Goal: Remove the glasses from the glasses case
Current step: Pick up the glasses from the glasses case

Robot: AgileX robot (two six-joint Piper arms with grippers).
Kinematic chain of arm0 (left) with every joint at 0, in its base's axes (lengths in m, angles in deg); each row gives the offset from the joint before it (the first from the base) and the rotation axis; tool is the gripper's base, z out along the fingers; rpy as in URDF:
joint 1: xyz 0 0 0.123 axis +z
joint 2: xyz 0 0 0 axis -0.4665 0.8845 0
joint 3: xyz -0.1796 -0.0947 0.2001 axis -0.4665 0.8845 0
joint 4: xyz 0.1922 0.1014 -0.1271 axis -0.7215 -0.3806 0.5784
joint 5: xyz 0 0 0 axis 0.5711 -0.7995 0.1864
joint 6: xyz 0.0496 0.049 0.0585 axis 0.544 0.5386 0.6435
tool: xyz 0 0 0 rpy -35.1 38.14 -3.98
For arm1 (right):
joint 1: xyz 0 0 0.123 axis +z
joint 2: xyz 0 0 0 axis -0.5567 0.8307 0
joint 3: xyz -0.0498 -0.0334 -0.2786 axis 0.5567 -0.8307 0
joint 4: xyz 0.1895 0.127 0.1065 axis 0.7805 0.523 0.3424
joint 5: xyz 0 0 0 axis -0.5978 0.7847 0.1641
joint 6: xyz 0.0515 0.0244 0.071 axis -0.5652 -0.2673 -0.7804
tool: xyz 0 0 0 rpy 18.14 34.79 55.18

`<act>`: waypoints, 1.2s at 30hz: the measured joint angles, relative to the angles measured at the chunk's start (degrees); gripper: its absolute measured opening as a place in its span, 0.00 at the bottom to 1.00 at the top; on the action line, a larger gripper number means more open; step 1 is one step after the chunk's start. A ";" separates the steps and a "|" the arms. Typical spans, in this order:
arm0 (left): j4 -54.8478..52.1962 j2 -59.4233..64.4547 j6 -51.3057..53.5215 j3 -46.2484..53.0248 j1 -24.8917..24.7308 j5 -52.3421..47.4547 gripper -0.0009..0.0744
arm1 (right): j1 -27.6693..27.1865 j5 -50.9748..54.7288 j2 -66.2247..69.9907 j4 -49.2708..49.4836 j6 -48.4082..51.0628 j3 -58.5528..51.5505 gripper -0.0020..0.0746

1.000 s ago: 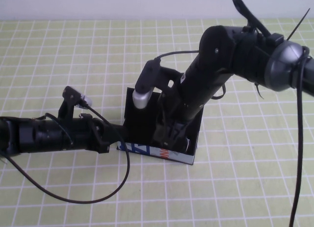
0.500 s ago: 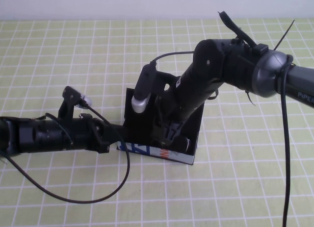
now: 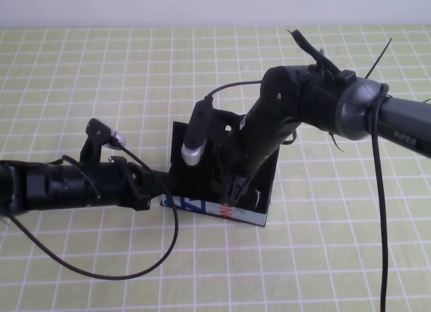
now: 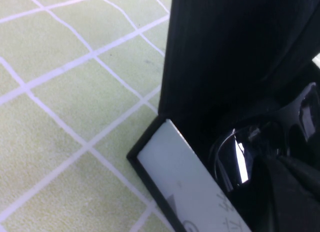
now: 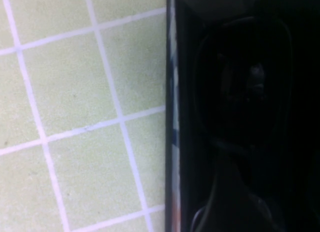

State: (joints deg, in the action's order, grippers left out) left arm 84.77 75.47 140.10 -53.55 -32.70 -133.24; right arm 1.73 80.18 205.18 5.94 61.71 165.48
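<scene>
Right hand down in the open case

The rectangular black glasses case [image 3: 259,207] with its white printed front stands open on the green checked surface [image 3: 81,76]. The black plastic-framed glasses [image 4: 260,147] with dark lenses lie inside it. The right hand [image 3: 232,191] reaches down into the case just above them, jaws spread wide, holding nothing that can be seen. The left hand [image 3: 158,187] rests against the case's left wall; whether it grips cannot be told.
</scene>
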 joint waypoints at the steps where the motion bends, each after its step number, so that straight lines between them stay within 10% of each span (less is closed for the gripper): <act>1: 0.00 0.00 0.00 0.00 0.00 0.00 0.01 | 0.00 -0.04 0.10 -0.14 0.00 0.00 0.42; 19: 0.00 0.00 -0.09 0.00 0.00 0.00 0.01 | 0.00 -1.66 1.56 -0.40 0.15 0.09 0.42; 36: 0.00 0.00 -0.22 0.00 0.00 -0.13 0.01 | 0.10 2.35 0.71 -1.36 -0.06 1.11 0.05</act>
State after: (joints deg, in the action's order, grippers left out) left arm 84.77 75.47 139.88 -53.55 -32.70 -133.37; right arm 1.83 82.53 205.89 4.58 61.65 166.59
